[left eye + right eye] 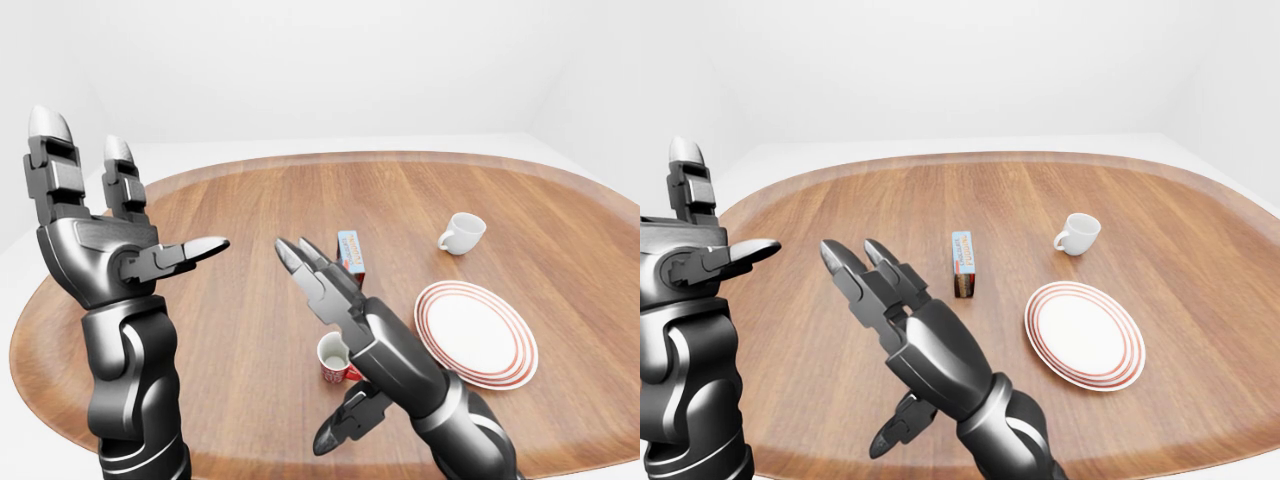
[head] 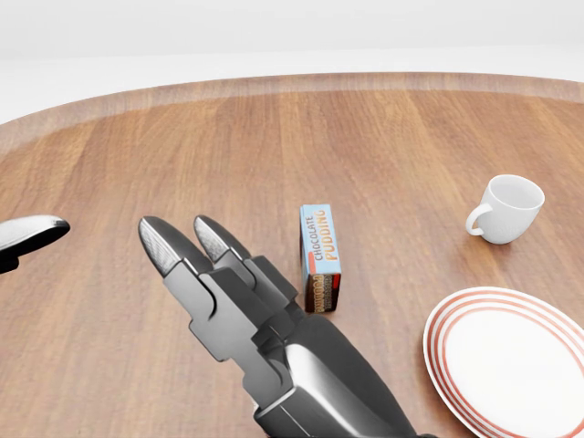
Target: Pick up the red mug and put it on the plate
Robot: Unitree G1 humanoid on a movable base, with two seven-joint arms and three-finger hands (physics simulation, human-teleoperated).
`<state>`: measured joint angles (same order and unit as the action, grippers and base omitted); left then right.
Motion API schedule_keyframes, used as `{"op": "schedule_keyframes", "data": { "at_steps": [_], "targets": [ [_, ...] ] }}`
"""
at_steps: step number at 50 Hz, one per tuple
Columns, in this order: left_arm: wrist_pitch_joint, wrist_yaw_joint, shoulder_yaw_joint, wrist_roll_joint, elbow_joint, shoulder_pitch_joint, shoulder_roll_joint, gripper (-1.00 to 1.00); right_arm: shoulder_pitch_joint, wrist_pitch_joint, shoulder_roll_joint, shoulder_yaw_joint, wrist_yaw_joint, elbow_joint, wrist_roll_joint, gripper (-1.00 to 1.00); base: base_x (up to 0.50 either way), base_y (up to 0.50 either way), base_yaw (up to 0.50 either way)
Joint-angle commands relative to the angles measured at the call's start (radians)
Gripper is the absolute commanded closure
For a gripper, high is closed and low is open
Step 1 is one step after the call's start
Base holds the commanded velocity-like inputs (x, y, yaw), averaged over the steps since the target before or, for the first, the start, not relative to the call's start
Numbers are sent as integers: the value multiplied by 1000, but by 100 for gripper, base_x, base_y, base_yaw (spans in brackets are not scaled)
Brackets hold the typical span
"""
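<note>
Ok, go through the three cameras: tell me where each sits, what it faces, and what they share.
Left-eye view: on the head, facing down across the table; shows the raised left hand, the right hand, the red mug and the plate.
Head view: on the head, closer in, showing the right hand, the pudding box and the white cup.
Right-eye view: on the head; both hands show, but the right hand hides the mug.
All three share the box, plate and cup.

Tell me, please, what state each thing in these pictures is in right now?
red mug: upright on the table, ungrasped, partly hidden by the right hand.
plate: flat, nothing on it.
white cup: upright, handle to the view's left.
pudding box: standing on a narrow side.
left hand: open, raised.
right hand: open, fingers straight.
</note>
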<state>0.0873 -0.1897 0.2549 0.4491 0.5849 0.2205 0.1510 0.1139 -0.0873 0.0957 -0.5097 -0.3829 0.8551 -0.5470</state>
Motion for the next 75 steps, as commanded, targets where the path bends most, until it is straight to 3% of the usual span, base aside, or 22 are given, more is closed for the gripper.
{"op": "schedule_keyframes", "data": {
  "at_steps": [1, 28, 75],
  "targets": [
    [0, 1, 2, 1, -2, -5, 0, -94, -26, 0, -33, -1, -106, -21, -96, -100, 0, 0, 0],
    [0, 2, 10, 3, -14, -2, 6, -94, -49, 0, -72, 50, -315, -103, -291, -100, 0, 0, 0],
    [0, 4, 14, 7, -12, -13, 6, -94, -16, 0, -96, 55, -315, -182, -505, -100, 0, 0, 0]
  ]
}}
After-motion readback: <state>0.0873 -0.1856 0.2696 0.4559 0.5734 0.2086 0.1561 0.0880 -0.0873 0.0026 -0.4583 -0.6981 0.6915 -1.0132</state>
